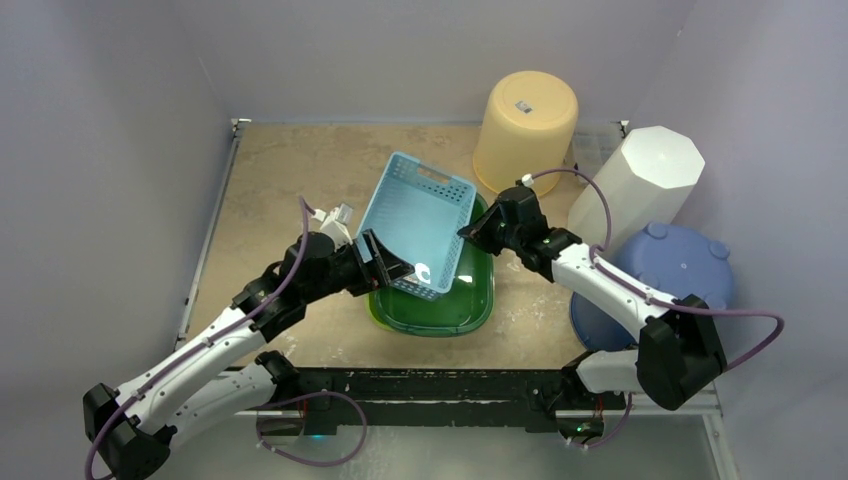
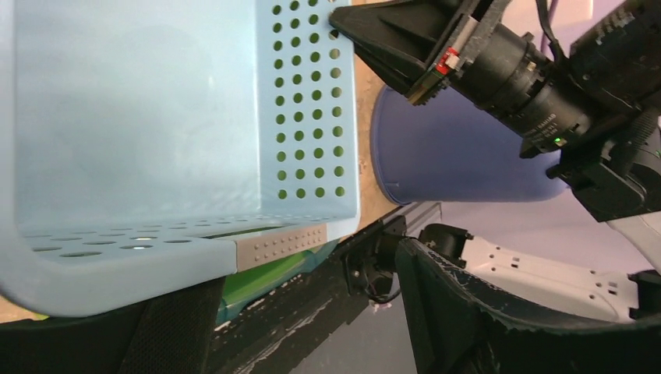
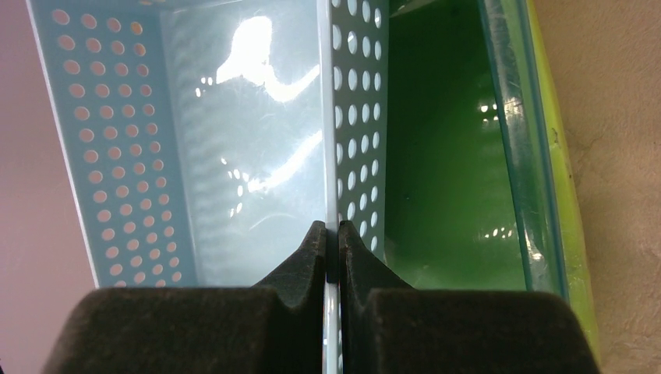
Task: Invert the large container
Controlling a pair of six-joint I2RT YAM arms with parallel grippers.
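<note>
A light blue perforated basket (image 1: pixel 415 215) is held tilted, its near end raised, over a green tub (image 1: pixel 470 305). My right gripper (image 1: pixel 470 232) is shut on the basket's right side wall; in the right wrist view the pads (image 3: pixel 333 234) pinch the thin wall, with the basket's inside (image 3: pixel 234 156) to the left and the green tub (image 3: pixel 444 156) to the right. My left gripper (image 1: pixel 395 270) is at the basket's near end. In the left wrist view its jaws (image 2: pixel 304 288) stand wide apart, with one finger (image 2: pixel 175 327) under the basket's rim (image 2: pixel 140 117).
An upside-down yellow bucket (image 1: pixel 525 125) stands at the back. A white octagonal bin (image 1: pixel 650 180) and an upside-down blue-purple tub (image 1: pixel 665 280) stand at the right. The table's near black edge rail (image 1: pixel 450 385) runs below the tub.
</note>
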